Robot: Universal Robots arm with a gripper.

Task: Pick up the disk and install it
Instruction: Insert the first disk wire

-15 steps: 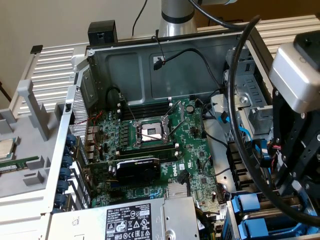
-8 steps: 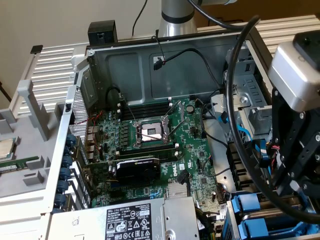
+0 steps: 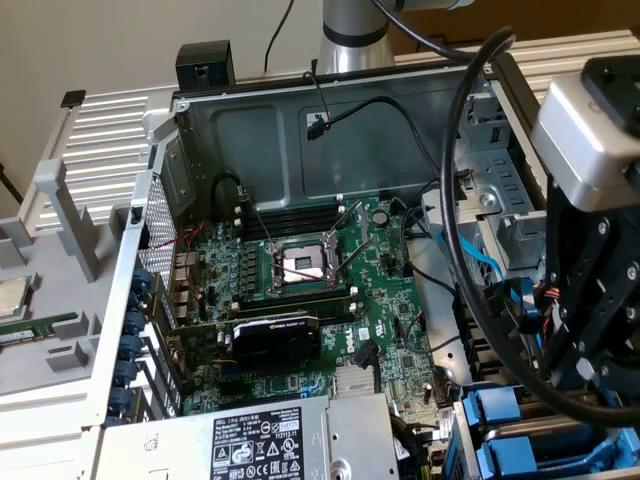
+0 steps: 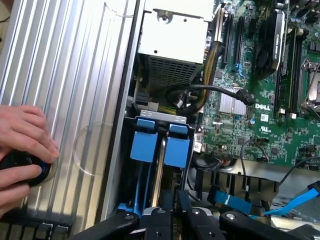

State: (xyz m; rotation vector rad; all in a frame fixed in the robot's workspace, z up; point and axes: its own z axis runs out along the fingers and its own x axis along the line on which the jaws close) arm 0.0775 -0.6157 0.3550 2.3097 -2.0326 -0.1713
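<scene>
Two bright blue carrier tabs, one (image 4: 145,145) and the other (image 4: 177,145), stand side by side in the drive cage at the case's edge. A thin silver metal edge (image 4: 157,170) runs between them. The disk's label face is hidden, so I cannot tell which carrier holds the disk. My gripper (image 4: 176,199) hangs over the near end of these carriers with its black fingers close together, and I see nothing between them. In the exterior view my gripper (image 3: 585,360) hovers at the right above the blue carriers (image 3: 497,408).
A person's hand (image 4: 22,135) rests on a black knob (image 4: 20,165) on the ribbed metal table (image 4: 75,60) beside the case. Inside the case are the green motherboard (image 3: 340,270), a graphics card (image 3: 275,340), the power supply (image 3: 270,440) and a thick black cable (image 3: 455,200). A blue ribbon cable (image 4: 295,200) lies near the cage.
</scene>
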